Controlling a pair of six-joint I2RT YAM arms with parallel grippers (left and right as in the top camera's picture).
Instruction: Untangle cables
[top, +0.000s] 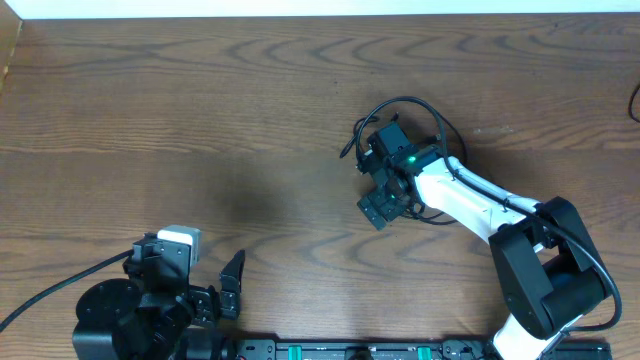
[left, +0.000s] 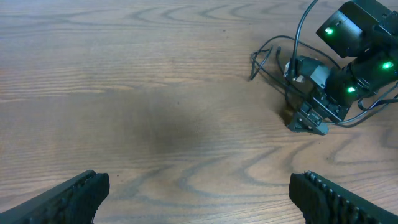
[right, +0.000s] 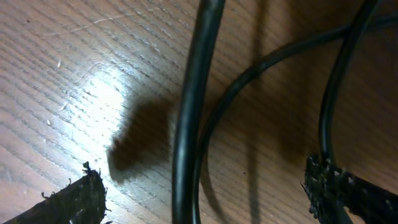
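Note:
A tangle of thin black cables (top: 420, 115) lies on the wooden table right of centre, mostly under my right arm; no white cable shows. My right gripper (top: 383, 192) is lowered onto the tangle. In the right wrist view its fingers (right: 205, 196) are wide open with a black cable (right: 193, 106) running between them, not clamped, and other black strands (right: 336, 74) beside it. The left wrist view shows the tangle (left: 273, 62) far off at the upper right. My left gripper (left: 196, 193) is open and empty, parked at the table's front left (top: 232, 285).
The wooden table (top: 200, 120) spreads to the left and back. A thicker black cord (top: 50, 290) runs from the left arm's wrist off the left edge. A dark rail (top: 350, 350) lines the front edge.

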